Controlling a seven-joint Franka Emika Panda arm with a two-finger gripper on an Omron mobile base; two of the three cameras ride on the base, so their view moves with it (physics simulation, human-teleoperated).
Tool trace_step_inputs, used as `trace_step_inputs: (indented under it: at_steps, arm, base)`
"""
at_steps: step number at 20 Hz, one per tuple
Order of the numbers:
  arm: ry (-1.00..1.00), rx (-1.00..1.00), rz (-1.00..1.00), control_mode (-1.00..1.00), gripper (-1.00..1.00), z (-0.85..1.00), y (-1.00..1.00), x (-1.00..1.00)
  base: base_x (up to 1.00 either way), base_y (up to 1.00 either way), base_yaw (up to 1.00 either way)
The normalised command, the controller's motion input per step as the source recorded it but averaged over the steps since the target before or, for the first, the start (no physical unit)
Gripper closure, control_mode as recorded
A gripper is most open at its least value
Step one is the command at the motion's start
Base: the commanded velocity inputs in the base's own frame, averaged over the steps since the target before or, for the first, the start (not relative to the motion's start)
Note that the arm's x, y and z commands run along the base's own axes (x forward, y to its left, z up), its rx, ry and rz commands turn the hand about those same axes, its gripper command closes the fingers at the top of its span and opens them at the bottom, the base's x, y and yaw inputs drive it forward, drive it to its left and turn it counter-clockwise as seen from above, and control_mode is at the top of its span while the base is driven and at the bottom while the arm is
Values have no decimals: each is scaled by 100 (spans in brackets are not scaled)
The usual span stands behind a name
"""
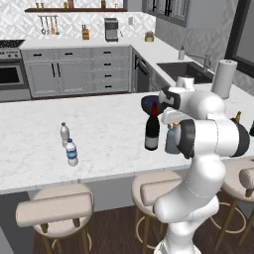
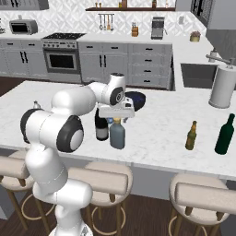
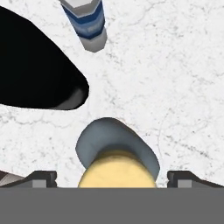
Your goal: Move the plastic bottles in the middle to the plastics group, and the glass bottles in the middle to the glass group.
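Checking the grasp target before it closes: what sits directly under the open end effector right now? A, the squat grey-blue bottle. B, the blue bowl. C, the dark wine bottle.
A: the hand view looks straight down on the squat grey-blue bottle, its top between the fingertips.

Worktop (image 1: 109, 134) middle: wine bottle (image 1: 152, 130) just left of squat bottle (image 2: 117, 133).
Left end: two water bottles (image 1: 72, 153).
Right end: beer bottle (image 2: 191, 136).

Upright dark wine bottle (image 1: 152, 133) beside squat grey-blue bottle (image 2: 117, 133), mid-tabletop; two small water bottles (image 1: 72, 153) stand left; brown beer bottle (image 2: 191, 135) right.
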Motion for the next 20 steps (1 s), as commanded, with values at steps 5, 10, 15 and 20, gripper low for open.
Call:
trace_step_inputs:
  at_steps: [5, 10, 15, 20]
  arm:
    - [4, 0, 2, -100, 100, -4, 0, 0]
    - [2, 0, 0, -100, 100, -1, 0, 0]
    - [0, 0, 0, -100, 100, 0, 0, 0]
    - [0, 0, 0, -100, 100, 21, -33, -10]
  base:
    - [0, 0, 0]
    - [0, 0, 0]
    - [0, 0, 0]
    - [0, 0, 0]
